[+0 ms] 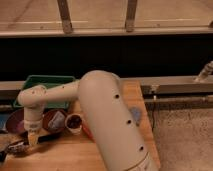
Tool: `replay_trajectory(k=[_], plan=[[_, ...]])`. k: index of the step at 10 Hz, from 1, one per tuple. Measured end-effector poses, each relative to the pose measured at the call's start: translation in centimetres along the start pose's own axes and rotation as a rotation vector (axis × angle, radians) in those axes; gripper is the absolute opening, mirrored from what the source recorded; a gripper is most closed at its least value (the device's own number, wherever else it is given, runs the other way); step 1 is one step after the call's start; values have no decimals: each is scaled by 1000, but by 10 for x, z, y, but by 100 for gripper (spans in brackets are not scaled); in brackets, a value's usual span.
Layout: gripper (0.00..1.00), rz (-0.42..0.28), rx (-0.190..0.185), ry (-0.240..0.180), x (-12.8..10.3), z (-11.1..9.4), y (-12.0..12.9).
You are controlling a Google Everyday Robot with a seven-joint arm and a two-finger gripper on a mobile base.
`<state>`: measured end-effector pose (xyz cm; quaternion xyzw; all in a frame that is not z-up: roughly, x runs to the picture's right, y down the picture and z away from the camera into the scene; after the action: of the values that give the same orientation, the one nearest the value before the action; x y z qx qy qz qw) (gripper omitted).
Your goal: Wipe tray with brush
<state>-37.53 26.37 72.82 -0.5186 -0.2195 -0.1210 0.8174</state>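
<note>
The green tray (47, 81) lies at the back left of the wooden table. In front of it my arm bends down, and my gripper (33, 141) stands at table level, just ahead of the bowls. It is shut on the brush (46, 139), a slim dark stick lying on the wood, and part of the stick shows to the right of the fingertips. The brush head is hard to make out. The gripper is well in front of the tray and does not touch it.
A purple bowl (14, 121) and a red-brown bowl (54, 120) sit between tray and gripper, with a small white cup with dark contents (74, 123) to their right. The head end of the brush lies at the left edge. My large white arm link (110, 120) covers the table's middle. A rail runs behind.
</note>
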Motion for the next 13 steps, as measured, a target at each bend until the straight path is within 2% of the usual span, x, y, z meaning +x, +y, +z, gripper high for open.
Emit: replay_trajectory(k=[2,6,10,11,13], plan=[[0,-3,25,1,-3,-7,5],[0,20,114,21,-10,-48,34],[0,41,216,109,-26,-102,61],[0,51,236,130,-23,-117,61],[0,74,249,155,-4,-144,48]])
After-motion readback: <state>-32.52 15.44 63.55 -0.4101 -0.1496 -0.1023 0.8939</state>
